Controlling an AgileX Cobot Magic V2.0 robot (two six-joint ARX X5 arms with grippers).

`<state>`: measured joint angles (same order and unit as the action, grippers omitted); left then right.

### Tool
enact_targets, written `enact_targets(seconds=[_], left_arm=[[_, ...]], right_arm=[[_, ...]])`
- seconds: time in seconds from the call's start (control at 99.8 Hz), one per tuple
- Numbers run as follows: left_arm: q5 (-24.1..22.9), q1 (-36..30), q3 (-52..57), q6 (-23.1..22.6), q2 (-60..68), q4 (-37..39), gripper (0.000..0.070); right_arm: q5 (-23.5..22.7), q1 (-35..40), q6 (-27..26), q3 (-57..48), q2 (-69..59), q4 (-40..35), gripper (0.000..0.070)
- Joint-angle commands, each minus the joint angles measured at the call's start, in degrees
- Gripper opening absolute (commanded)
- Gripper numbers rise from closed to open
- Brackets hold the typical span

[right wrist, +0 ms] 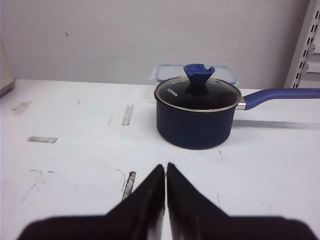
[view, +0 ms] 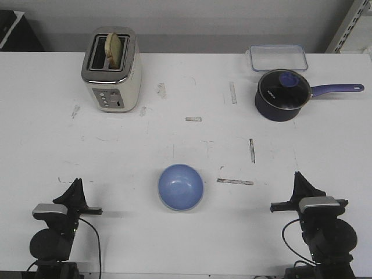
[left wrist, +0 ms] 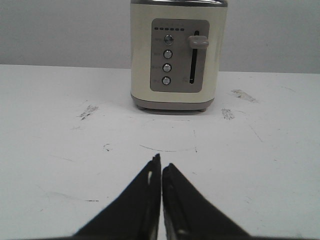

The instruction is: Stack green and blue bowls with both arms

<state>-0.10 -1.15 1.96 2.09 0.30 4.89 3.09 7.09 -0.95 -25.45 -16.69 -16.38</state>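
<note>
A light periwinkle blue bowl (view: 181,186) sits upright on the white table (view: 192,148), near the front and midway between my arms. No green bowl shows in any view. My left gripper (view: 77,182) is at the front left, shut and empty; in the left wrist view (left wrist: 161,164) its jaws meet above bare table. My right gripper (view: 299,175) is at the front right, shut and empty; in the right wrist view (right wrist: 166,166) its jaws meet. Both grippers are well apart from the blue bowl.
A cream toaster (view: 111,70) with toast in it stands at the back left, also in the left wrist view (left wrist: 178,55). A dark navy saucepan (view: 282,95) with a purple handle stands at the back right (right wrist: 195,113), with a clear lidded box (view: 278,57) behind it.
</note>
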Motion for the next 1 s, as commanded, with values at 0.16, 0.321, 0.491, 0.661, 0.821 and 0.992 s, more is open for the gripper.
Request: enact_targets(seconds=[0.16, 0.321, 0.491, 0.661, 0.821, 0.992], left_arm=[[-0.1, 0.0, -1.2, 0.1, -0.1, 0.8, 0.0001], [-0.1, 0.0, -1.2, 0.1, -0.1, 0.8, 0.0001], [-0.1, 0.0, -1.2, 0.1, -0.1, 0.8, 0.0001], [-0.1, 0.0, -1.2, 0.1, -0.1, 0.8, 0.0001], [-0.1, 0.0, -1.2, 0.1, -0.1, 0.8, 0.0001], [-0.1, 0.0, -1.2, 0.1, -0.1, 0.8, 0.0001]], right_arm=[[0.0, 0.1, -0.7, -0.7, -0.1, 0.6, 0.0], [0.0, 0.1, -0.7, -0.7, -0.1, 0.6, 0.0], [0.0, 0.1, -0.7, -0.7, -0.1, 0.6, 0.0], [0.1, 0.0, -0.2, -0.7, 0.6, 0.5, 0.0], [-0.1, -2.1, -1.2, -0.7, 0.6, 1.0, 0.0], [0.0, -7.0, -0.3, 0.6, 1.5, 1.0, 0.0]])
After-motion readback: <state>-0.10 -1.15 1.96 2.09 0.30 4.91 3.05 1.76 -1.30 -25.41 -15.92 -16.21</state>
